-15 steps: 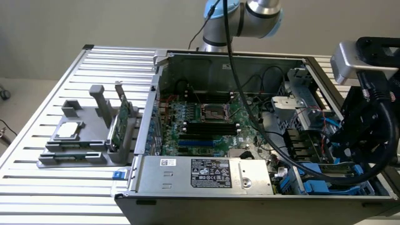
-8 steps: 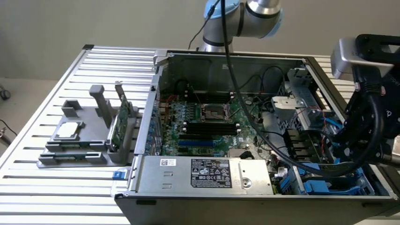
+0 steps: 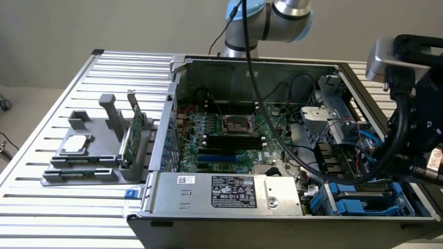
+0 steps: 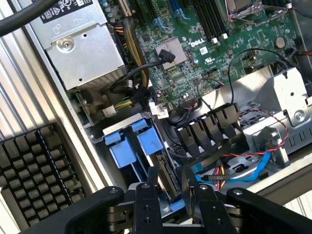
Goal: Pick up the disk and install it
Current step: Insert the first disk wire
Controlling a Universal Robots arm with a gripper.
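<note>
Here, in the exterior view, the arm [image 3: 415,124] hangs over the corner of the computer case [image 3: 277,228] on the exterior view's right, above blue bays [image 3: 346,205]. In the wrist view the hand [image 4: 170,178] seems clamped on the disk [image 4: 168,168], which stands on edge at a bay near the motherboard [image 4: 219,53]

Shows a slatted metal tabletop [image 3: 41,218] with an open computer case [image 3: 242,231] filling its side toward the exterior view's right, from far edge to near edge. Exposes a green motherboard [image 3: 229,135], a grey power supply [image 3: 229,192] with a black label along the near wall, and blue carrier rails [image 3: 349,199] in the case's near corner. Keeps a grey fixture [image 3: 80,171] by the edge at the exterior view's left, holding a square silver chip [image 3: 74,144] flat and a green circuit card [image 3: 133,136] upright. Sets the arm [image 3: 287,21] at the far edge, its black wrist [image 3: 415,145] low over the drive bays, a black cable [image 3: 252,78] crossing the case.
</note>
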